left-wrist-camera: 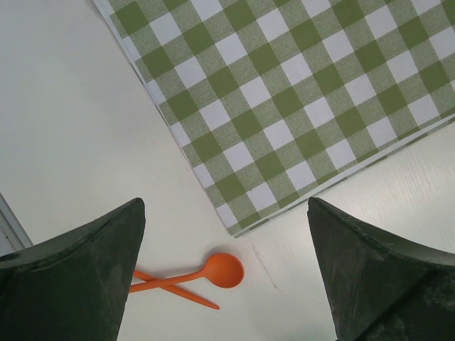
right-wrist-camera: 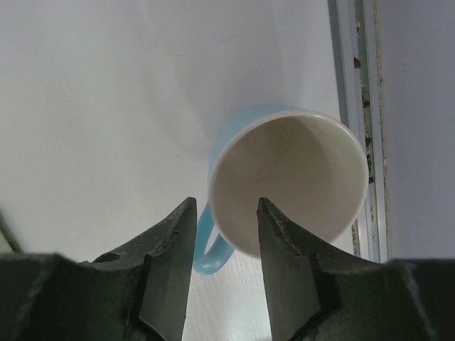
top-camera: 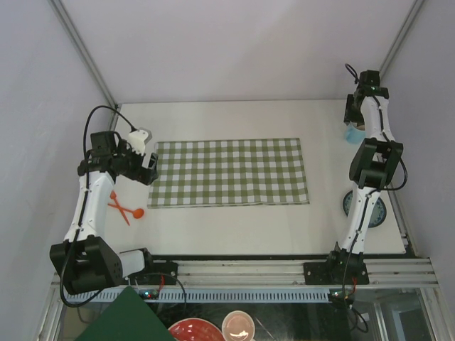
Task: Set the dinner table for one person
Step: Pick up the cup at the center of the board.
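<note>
The off-white dinner table (top-camera: 234, 227) carries a green-and-white checked cloth (top-camera: 231, 172) at its middle. An orange spoon (left-wrist-camera: 220, 271) lies crossed over a second orange utensil (top-camera: 117, 206) left of the cloth's near corner. My left gripper (left-wrist-camera: 226, 206) hangs wide open above that corner and the spoon, holding nothing. At the far right stands a light blue mug (right-wrist-camera: 291, 177), white inside, with its handle toward me. My right gripper (right-wrist-camera: 226, 206) is over its rim beside the handle, one finger (right-wrist-camera: 277, 241) across the mouth and the other outside. A gap shows between the fingers and the wall.
A blue patterned plate (top-camera: 364, 206) lies at the right edge, partly behind my right arm. Below the table's front rail are a red bowl (top-camera: 195, 330), a small pink bowl (top-camera: 238, 325) and a dark green sheet (top-camera: 121, 316). The metal frame edge (right-wrist-camera: 359, 106) runs just beyond the mug.
</note>
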